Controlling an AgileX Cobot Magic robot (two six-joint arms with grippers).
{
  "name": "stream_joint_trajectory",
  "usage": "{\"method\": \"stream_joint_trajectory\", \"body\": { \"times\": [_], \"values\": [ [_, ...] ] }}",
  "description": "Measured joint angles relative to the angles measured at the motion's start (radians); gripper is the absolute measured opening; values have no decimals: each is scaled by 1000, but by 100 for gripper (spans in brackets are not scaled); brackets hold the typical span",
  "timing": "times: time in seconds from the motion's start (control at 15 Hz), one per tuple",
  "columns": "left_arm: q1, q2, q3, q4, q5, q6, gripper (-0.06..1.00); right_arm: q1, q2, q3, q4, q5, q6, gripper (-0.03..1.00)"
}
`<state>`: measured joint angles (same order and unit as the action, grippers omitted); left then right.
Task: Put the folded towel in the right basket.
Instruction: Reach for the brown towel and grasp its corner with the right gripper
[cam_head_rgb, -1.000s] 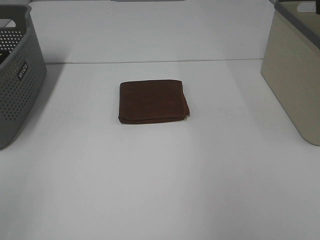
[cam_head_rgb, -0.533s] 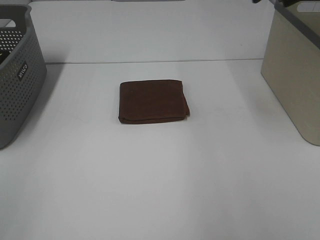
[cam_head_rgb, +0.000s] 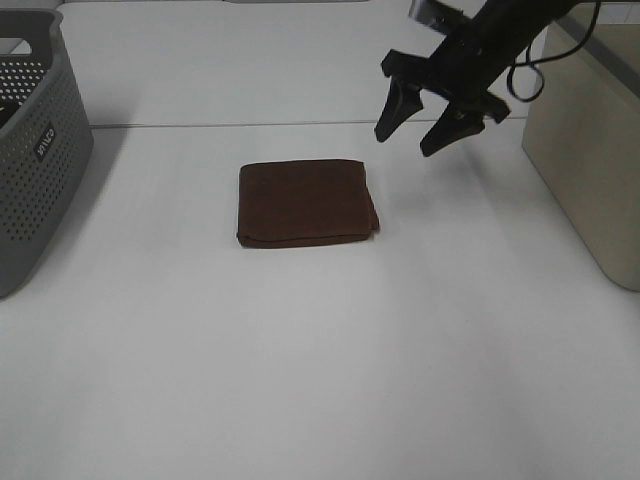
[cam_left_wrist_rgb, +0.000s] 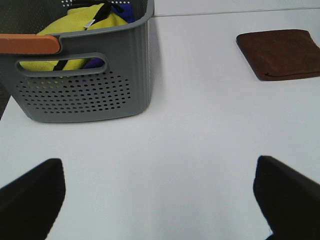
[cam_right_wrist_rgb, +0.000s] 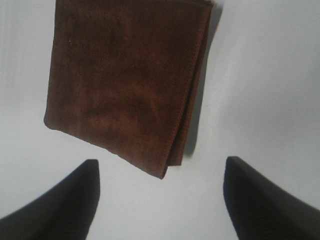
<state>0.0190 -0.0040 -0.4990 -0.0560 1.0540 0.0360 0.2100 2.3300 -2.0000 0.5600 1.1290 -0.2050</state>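
Near the soft, square-folded brown towel, the right gripper hangs spread, empty.

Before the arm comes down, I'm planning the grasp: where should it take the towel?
Probably the right edge of the folded towel, from above with the open right gripper: it lies flat, and that edge's stacked layers sit nearest.

High camera overlooks the whole table; right wrist camera hangs close above the folded towel (seen in all three views); left wrist camera sits low beside the gray basket.
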Motion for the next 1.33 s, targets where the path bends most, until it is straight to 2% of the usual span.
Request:
{"method": "stream_joint_trajectory", "body": {
  "times": [0.2, 0.47, 0.87, 1.13, 1.2, 1.33],
  "values": [
    [0, 0, 0, 0, 0, 0, 97, 0, 147, -109, 64, 44, -15, 67],
    [0, 0, 0, 0, 0, 0, 97, 0, 275, -238, 100, 81, -15, 67],
    [0, 0, 0, 0, 0, 0, 97, 0, 328, -258, 124, 86, -15, 67],
    [0, 0, 0, 0, 0, 0, 97, 24, 350, -259, 211, 61, -36, 66],
    [0, 0, 0, 0, 0, 0, 97, 31, 352, -259, 211, 55, -40, 64],
    [0, 0, 0, 0, 0, 0, 97, 47, 357, -259, 206, 27, -41, 46]
  ]
}}
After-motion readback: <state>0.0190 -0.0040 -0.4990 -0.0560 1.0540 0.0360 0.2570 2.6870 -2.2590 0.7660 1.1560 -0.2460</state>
